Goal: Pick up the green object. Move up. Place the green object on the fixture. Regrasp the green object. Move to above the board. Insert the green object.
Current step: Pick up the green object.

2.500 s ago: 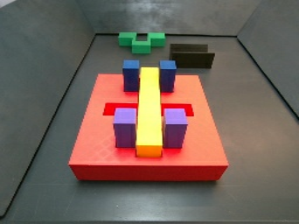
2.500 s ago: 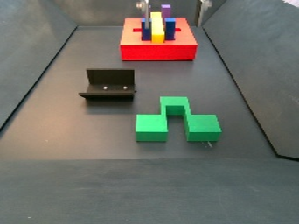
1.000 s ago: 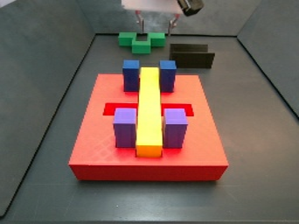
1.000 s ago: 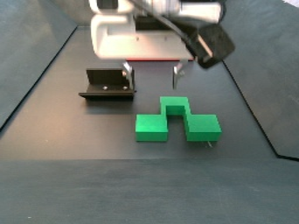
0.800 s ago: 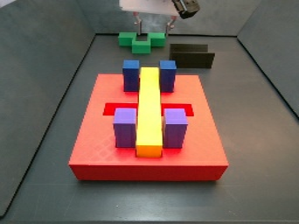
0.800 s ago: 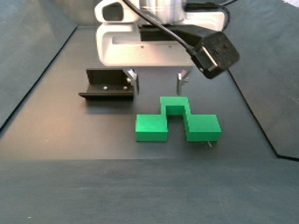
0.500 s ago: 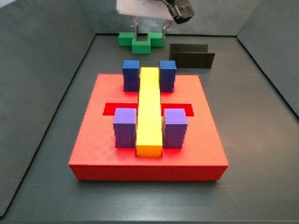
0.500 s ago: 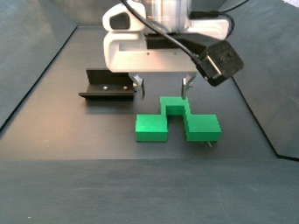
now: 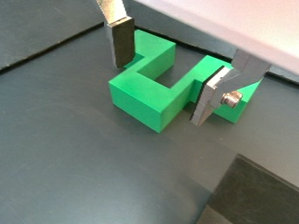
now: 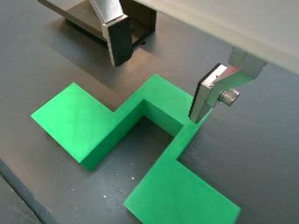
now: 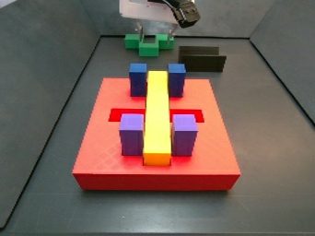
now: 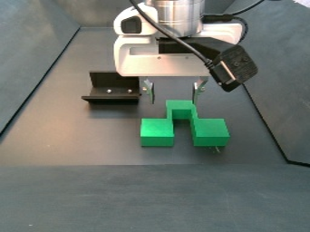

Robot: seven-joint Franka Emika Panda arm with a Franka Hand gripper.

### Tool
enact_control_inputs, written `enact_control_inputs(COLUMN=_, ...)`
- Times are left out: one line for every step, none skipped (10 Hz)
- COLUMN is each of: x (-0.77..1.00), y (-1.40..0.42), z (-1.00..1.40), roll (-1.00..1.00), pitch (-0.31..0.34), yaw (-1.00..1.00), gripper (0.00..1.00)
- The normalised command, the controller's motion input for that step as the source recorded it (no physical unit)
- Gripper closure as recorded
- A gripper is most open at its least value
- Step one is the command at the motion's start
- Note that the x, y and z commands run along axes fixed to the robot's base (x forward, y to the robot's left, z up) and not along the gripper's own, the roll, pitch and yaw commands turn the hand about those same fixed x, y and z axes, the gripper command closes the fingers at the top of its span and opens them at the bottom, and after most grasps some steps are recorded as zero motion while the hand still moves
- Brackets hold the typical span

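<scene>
The green object (image 12: 182, 127) lies on the dark floor, a flat block with a middle part that juts out sideways; it also shows in a side view (image 11: 147, 41) and in both wrist views (image 9: 146, 87) (image 10: 100, 122). My gripper (image 12: 171, 93) is open and hangs just over it, with a finger on each side of the jutting middle part and not touching it (image 9: 162, 90) (image 10: 158, 87). The fixture (image 12: 111, 88) stands beside the green object, apart from it. The board (image 11: 154, 147) is red and carries a yellow bar and blue and purple blocks.
The fixture also shows in a side view (image 11: 204, 60) and in both wrist views (image 10: 82, 17) (image 9: 257, 192). Grey walls (image 11: 68, 83) slope up around the floor. The arm's white body (image 12: 169, 54) hides the board in that side view.
The gripper came into view over the far end of the floor and has moved down onto the green object, still open. The green object has not moved.
</scene>
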Motion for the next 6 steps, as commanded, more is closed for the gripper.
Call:
enact_control_inputs(x=-0.04, y=0.0, z=-0.26, roll=0.02, pitch=0.0, yaw=0.0, gripper=0.0)
enact_control_inputs(x=0.0, y=0.0, z=-0.29, roll=0.01, pitch=0.0, yaw=0.0, gripper=0.0)
enact_control_inputs(x=0.0, y=0.0, z=-0.28, roll=0.01, pitch=0.0, yaw=0.01, gripper=0.0)
enact_control_inputs(x=-0.01, y=0.0, z=-0.2, roll=0.0, pitch=0.0, yaw=0.06, gripper=0.0)
enact_control_inputs(x=0.0, y=0.05, z=0.0, roll=-0.13, pitch=0.0, yaw=0.15, gripper=0.0)
enact_control_inputs(x=0.0, y=0.02, z=0.08, roll=-0.18, pitch=-0.017, yaw=0.19, gripper=0.0)
